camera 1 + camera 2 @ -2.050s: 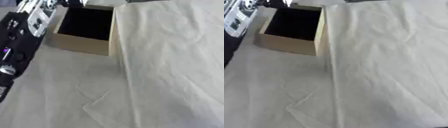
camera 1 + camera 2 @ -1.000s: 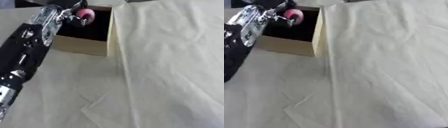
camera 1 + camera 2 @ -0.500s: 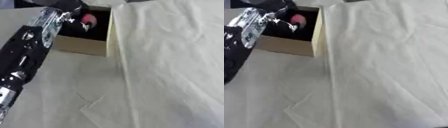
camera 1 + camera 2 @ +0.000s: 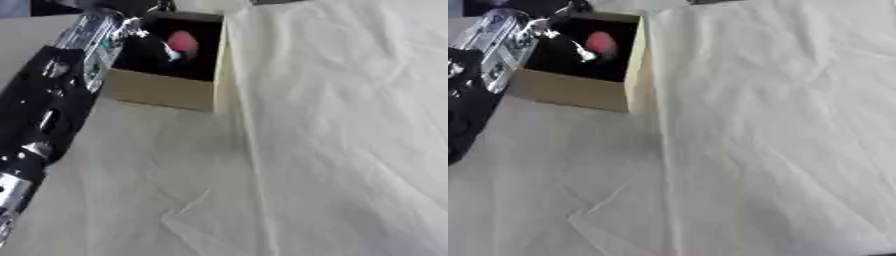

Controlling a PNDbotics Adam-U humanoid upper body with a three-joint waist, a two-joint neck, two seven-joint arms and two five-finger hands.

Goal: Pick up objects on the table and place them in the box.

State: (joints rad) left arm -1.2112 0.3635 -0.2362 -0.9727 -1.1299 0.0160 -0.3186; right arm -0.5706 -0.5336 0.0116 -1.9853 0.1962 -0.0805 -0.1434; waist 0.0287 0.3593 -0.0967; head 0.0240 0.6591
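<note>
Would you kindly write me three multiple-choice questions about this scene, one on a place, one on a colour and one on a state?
1. Where is the box?
A. at the far left of the table
B. at the near right corner
C. in the middle of the cloth

2. What colour is the small round thing at the box?
A. green
B. pink
C. blue

3. Which arm reaches to the box?
A. the right arm
B. neither arm
C. the left arm

Answers:
1 A: the box stands at the far left, beside the cream cloth.
2 B: the small round thing shows pink against the box's dark inside.
3 C: the left hand comes in from the left over the box's opening; the right hand is out of sight.
</note>
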